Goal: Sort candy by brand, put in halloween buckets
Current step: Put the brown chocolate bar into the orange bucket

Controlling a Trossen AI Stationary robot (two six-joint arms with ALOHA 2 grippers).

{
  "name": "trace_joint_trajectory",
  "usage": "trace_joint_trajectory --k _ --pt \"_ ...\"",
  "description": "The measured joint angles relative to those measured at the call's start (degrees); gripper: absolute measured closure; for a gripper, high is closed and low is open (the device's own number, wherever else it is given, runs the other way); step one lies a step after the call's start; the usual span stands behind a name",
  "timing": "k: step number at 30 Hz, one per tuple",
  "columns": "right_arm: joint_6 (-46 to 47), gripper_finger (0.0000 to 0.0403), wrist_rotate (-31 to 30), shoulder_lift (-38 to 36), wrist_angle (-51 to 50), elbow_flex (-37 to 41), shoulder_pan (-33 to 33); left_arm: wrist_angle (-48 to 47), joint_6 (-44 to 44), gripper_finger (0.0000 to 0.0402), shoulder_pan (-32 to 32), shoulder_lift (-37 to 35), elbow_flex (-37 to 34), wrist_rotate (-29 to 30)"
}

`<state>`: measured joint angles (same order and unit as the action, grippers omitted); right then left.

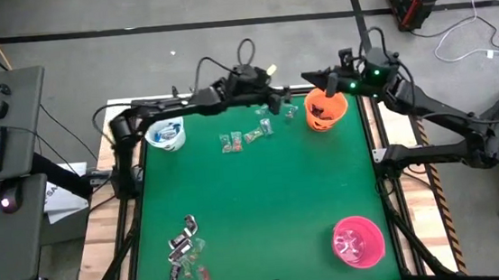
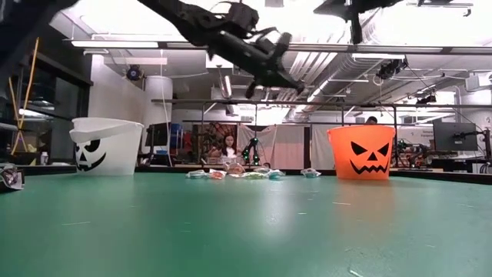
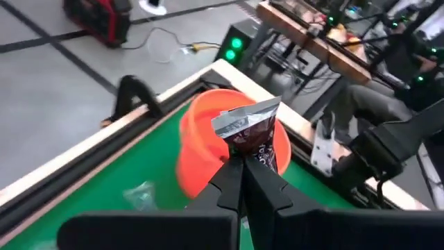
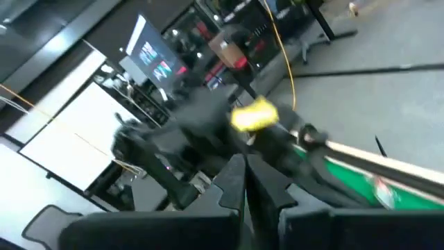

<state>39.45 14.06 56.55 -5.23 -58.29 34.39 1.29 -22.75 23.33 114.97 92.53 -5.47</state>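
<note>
— Where does your left end effector stand, and what is in it?

— It hangs above the far part of the surface, its fingers pinched tight on a dark brown candy whose wrapper stands up out of the tips, long axis running away from the wrist. The orange bucket lies straight ahead of it and lower, just beyond the fingertips in the left wrist view; from above you see it just to the right of that end effector.

— So what does your next move turn on?

— On that gap. I judge you must carry the candy on rightward until it is over the orange rim, then let go.

— And your right end effector?

— It hovers over the far side of the orange bucket, fingers closed on nothing, so it may crowd the drop. The white bucket, the pink bucket and the loose candy piles lie apart from this move
</note>
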Motion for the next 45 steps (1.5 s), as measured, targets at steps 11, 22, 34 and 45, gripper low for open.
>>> trace_joint_trajectory --k 11,22,34,45 --pt "-0.9 0.0396 -4.8 0.0 0.1 -1.1 0.0 0.4 3.5 0.0401 -2.8 19.6 23.5 -0.4" --pt "-0.9 0.0396 -5.0 0.0 0.2 -1.1 0.0 0.8 6.5 0.0365 -3.1 29.0 31.1 4.3" --pt "-1.5 0.0396 -4.3 0.0 0.4 -1.0 0.0 -18.7 14.5 0.0227 -0.7 19.3 31.2 0.7" --pt "-10.0 0.0396 -4.3 0.0 -1.2 -1.0 0.0 -48.4 21.6 0.0224 0.0 1.4 21.5 -4.1"
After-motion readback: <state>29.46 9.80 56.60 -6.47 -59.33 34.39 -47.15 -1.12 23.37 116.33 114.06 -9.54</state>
